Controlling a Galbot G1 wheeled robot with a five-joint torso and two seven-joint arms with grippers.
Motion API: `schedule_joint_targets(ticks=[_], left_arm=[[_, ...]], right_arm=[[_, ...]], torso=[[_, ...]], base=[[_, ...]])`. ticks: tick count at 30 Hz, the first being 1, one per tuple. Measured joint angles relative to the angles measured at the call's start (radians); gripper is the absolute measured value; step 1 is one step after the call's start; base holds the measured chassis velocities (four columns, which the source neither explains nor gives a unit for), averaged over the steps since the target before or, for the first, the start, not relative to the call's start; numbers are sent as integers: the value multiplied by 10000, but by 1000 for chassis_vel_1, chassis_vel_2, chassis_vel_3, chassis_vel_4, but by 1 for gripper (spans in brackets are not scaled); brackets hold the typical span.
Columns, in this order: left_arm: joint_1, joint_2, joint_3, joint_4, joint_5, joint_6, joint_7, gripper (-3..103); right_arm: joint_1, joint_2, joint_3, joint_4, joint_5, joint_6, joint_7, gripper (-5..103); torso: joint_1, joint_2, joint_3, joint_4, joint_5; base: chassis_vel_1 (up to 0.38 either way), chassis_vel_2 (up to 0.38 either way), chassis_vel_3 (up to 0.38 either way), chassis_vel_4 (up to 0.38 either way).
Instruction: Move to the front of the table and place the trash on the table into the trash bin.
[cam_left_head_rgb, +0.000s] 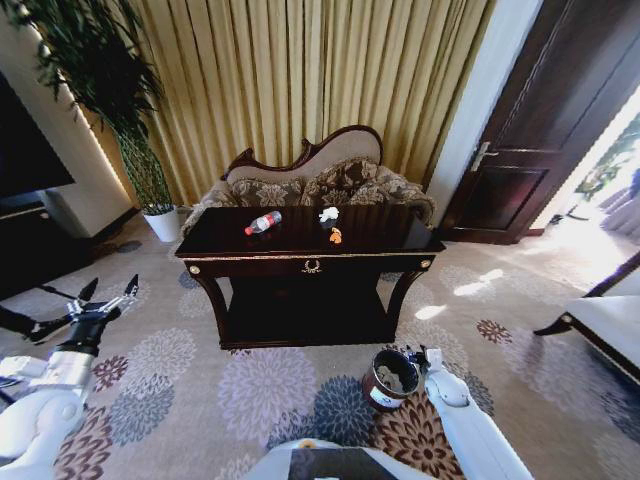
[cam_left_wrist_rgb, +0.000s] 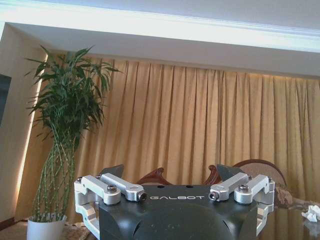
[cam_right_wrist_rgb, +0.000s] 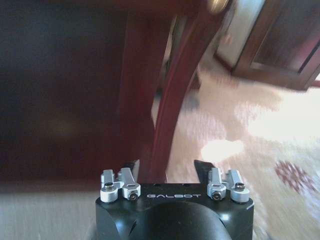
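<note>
The round dark trash bin (cam_left_head_rgb: 388, 379) stands on the floral carpet (cam_left_head_rgb: 250, 390) before the glossy dark worktop (cam_left_head_rgb: 372, 228), crumpled pale litter inside it. On the worktop lie a clear red-capped bottle (cam_left_head_rgb: 263, 223), crumpled white paper (cam_left_head_rgb: 329, 214) and an orange scrap (cam_left_head_rgb: 335, 236). The right hand (cam_left_head_rgb: 418, 357), fingers spread, hovers beside the bin's rim, partly hidden. The left hand (cam_left_head_rgb: 108, 292) hangs spread at the left.
</note>
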Motion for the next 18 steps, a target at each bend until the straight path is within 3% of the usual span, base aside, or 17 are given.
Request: schedule_joint_targets(ticks=[4,6,9,11,12,18], left_arm=[[-121,-1,75,-76,-2,50,-172,100],[-140,-1,93,-92,0,63,-182,100],[-195,-18,128,-238,12,191,-305,100],[-195,-18,123,-287,13,233,-352,100],[-193,-19,71,-472,4,311,-522,100],[-262,98,18,-839,-6,491,-950,100]], right_arm=[[340,-306,105,2073,2398,1012,776,82],[419,-401,104,2503,2803,1061,883,82],[954,-778,-39,4285,4382,1113,1459,97],[1057,-820,-77,4529,4573,1113,1531,97],[1328,-991,-275,5197,5203,1065,1733,100],[1609,-1110,-696,5679,5387,950,1595,100]], torso=[[0,0,0,7,-3],[0,0,0,6,-5],[0,0,0,4,-6],[0,1,-1,4,-5],[0,0,0,5,-3],[0,0,0,4,0]], base=[[0,0,0,0],[0,0,0,0],[0,0,0,0],[0,0,0,0],[0,0,0,0],[0,0,0,0]])
